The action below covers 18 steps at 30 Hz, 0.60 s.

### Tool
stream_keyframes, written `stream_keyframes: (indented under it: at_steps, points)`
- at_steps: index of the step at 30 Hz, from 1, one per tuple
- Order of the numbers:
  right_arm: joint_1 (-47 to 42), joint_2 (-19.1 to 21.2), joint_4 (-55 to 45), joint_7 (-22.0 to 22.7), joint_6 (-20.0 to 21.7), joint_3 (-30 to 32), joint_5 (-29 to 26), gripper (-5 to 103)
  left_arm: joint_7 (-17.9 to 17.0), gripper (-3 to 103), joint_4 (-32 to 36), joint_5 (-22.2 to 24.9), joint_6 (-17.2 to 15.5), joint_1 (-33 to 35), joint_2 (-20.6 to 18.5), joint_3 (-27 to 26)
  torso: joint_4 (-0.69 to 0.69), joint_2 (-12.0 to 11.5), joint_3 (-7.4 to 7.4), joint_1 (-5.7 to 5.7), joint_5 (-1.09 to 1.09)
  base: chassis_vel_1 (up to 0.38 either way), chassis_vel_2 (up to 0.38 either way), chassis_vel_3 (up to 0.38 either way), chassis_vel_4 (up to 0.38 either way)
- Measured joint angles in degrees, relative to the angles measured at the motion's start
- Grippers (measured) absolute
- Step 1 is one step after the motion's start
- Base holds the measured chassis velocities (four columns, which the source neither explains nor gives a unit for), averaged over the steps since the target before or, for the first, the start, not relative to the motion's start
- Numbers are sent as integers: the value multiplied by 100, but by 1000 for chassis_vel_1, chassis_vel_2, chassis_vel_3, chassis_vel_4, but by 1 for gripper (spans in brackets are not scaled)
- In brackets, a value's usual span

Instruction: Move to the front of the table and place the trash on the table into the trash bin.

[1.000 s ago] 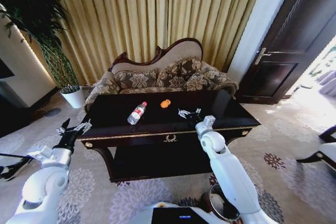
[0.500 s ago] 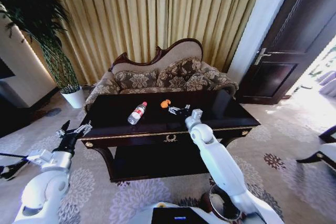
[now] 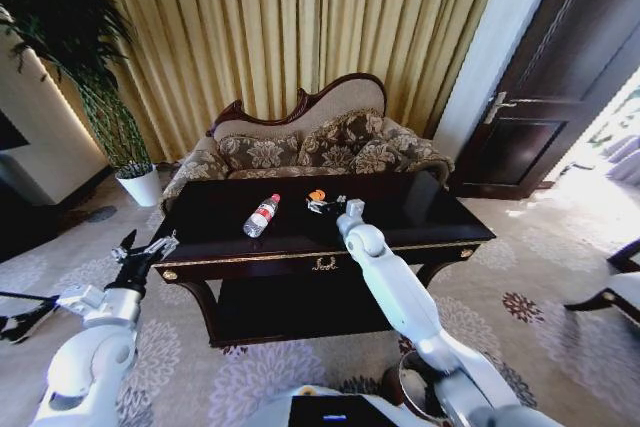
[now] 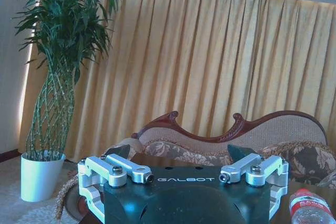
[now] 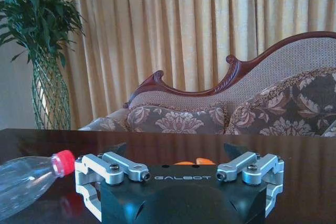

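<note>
Nothing binned yet: small orange piece [image 3: 316, 195] lying on the table [image 3: 420, 209] toward its far edge, clear bottle [image 3: 261, 215] on its side near it to the left. Right gripper [image 3: 322, 206] low over the tabletop just beside the orange piece, jaws spread wide, gripping nothing. Left gripper [image 3: 142, 250] parked off the table's left corner, jaws open too. Trash bin [image 3: 425, 387] on the floor near the robot's right side, waiting for everything

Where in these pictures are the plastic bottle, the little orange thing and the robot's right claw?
plastic bottle [image 3: 261, 216]: head view, on its red-white label.
orange piece [image 3: 316, 195]: head view, on its top.
right gripper [image 3: 318, 206]: head view, midway between its fingertips, over the table beside the orange piece.
</note>
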<state>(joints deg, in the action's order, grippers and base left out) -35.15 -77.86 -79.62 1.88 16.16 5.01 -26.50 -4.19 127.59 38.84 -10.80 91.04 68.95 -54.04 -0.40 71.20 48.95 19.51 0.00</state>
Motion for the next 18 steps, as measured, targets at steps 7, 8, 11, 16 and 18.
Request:
stream_keyframes:
  at_steps: [7, 8, 11, 16, 18]
  points:
    - [258, -58, 465, -52, -100, -96, 142, 100, 14, 100, -17, 8, 9, 15, -5, -56, 1, 0, 0, 0, 0, 0, 0, 0, 0]
    - [274, -56, 506, -52, -98, -119, 149, 100, 15, 100, -14, 9, 10, 19, -2, -59, 0, 0, 0, 0, 0, 0, 0, 0, 0]
    - [335, -7, 553, -4, 63, -204, 158, 100, 28, 100, -8, 10, 18, 29, 16, -68, 0, 0, 0, 0, 1, 0, 0, 0, 0]
    - [466, 92, 353, 223, 683, -263, 64, 100, 62, 100, -7, 6, 22, 41, 65, -69, -1, 0, 0, 0, 0, 0, 0, 0, 0]
    - [527, 116, 247, 329, 981, -276, -33, 100, 66, 100, -6, 2, 24, 51, 85, -70, 0, 0, 0, 0, 1, 0, 0, 0, 0]
